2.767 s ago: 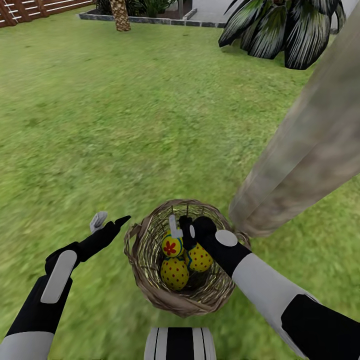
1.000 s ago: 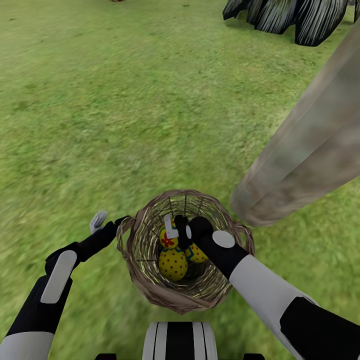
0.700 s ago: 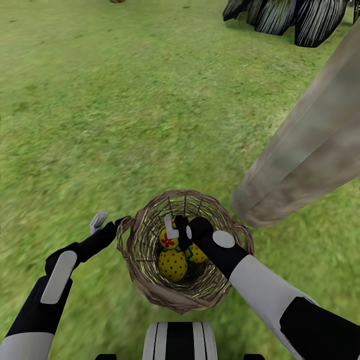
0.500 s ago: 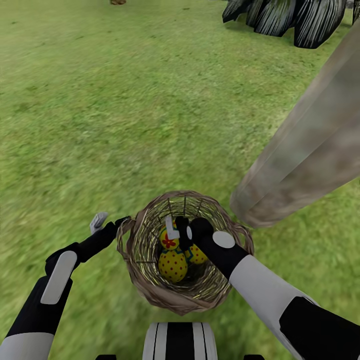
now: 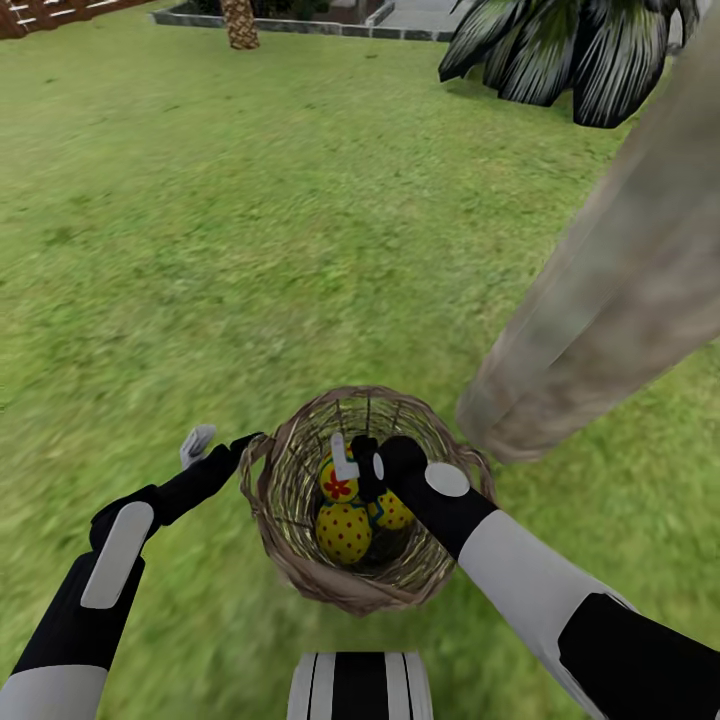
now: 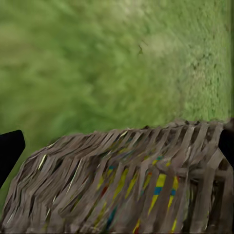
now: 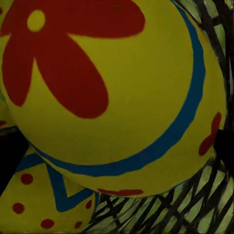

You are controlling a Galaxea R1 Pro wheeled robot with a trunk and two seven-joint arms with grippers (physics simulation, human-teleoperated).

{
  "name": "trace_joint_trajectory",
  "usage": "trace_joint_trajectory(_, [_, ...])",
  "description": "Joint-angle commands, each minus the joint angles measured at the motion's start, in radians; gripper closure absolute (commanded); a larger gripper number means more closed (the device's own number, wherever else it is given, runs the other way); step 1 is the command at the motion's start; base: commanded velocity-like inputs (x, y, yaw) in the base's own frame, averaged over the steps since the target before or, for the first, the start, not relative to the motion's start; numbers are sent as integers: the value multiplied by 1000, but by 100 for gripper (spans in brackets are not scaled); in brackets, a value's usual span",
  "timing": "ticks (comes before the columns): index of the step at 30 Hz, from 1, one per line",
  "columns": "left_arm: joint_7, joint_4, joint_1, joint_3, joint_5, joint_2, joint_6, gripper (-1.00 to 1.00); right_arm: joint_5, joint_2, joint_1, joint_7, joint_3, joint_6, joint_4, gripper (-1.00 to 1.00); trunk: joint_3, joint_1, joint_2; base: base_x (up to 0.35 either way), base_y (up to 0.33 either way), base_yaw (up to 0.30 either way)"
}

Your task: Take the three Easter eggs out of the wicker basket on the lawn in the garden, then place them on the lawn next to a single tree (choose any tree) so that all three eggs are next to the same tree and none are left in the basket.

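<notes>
Right tool [image 5: 356, 467] apparently straddling flower egg [image 7: 112, 92], inside wicker basket [image 5: 290, 570]

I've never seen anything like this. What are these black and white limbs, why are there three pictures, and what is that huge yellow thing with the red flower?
It is a simulated two-armed robot. The large picture looks down from its head. On the lawn stands a wicker basket holding three painted eggs, beside a thick tree trunk.

The right end effector reaches into the basket, around the flower-marked egg; whether it grips yet is unclear. The right wrist camera sits so close that this egg looks huge.

The left end effector hovers open at the basket's outside; its wrist camera faces the woven wall.
</notes>
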Motion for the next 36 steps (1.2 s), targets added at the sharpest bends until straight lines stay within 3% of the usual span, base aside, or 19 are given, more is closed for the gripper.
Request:
trace_joint_trajectory(1, [-4,0,0,2,-1,0,6,-100,4,0,-1,5,2,5,-1,100,3,-1,0,-327,0,0])
trace_joint_trajectory(17, [-4,3,0,3,-2,0,8,-100,4,-1,-1,7,2,5,-3,100,65,-8,4,-187,0,0])
trace_joint_trajectory(31, [-4,1,0,6,-1,1,8,-100,4,-3,-1,6,0,5,-3,100,119,-15,7,-6,0,0])
trace_joint_trajectory(34, [-3,1,-1,6,-2,3,9,-100,3,-6,-1,9,-4,9,-3,100,131,-16,8,0,0,0])
trace_joint_trajectory(36, [-1,1,-1,6,-3,4,10,-100,3,-9,-1,10,-29,10,-3,100,139,-17,8,0,0,0])
